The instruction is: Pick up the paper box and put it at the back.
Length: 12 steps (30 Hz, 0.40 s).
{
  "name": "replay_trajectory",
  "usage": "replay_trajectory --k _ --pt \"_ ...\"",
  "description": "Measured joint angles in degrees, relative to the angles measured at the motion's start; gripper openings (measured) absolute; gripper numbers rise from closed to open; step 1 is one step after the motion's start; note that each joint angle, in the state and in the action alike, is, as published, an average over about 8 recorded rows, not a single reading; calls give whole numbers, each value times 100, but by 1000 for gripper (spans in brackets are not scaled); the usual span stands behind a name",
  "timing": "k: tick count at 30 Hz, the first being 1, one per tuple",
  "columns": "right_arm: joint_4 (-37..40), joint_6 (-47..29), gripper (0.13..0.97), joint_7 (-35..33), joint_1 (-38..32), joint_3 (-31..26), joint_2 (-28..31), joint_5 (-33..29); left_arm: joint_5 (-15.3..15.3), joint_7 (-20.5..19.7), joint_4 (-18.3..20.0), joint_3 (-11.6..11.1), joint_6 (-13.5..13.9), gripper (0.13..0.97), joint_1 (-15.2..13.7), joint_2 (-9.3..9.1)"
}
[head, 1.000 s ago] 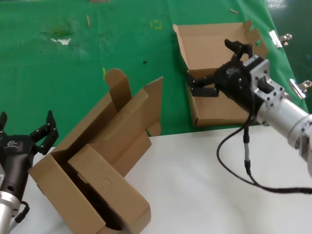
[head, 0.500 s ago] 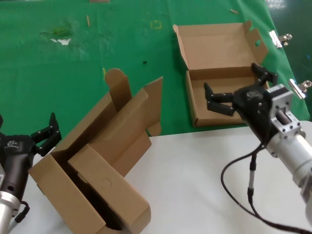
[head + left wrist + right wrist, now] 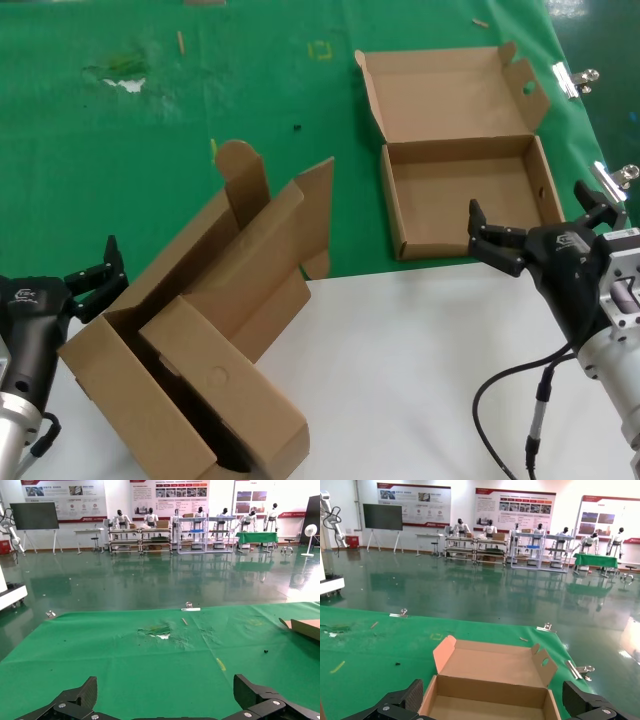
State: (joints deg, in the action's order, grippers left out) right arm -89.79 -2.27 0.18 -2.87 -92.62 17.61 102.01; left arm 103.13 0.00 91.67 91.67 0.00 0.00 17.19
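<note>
Plainly the box (image 3: 462,160) already lies open on the green cloth (image 3: 150,110) at the back, lid up, so the main risk is the right tool (image 3: 535,228) clipping its near wall and dragging it off. That tool hovers just beside that wall, spread wide, empty. The left tool (image 3: 75,283) hovers by the nested boxes (image 3: 215,330), open, empty.

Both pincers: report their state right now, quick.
Left pincer: open, empty, beside the nested boxes.
Right pincer: open, empty, at the near edge of the paper box.
</note>
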Motion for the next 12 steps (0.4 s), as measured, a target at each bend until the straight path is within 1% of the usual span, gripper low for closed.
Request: replay_trajectory --k 6,12 --pt "-26 31 966 -2 39 13 -6 16 0 0 0 0 0 964 0 0" --pt "-27 32 966 -2 40 13 -6 16 0 0 0 0 0 964 0 0"
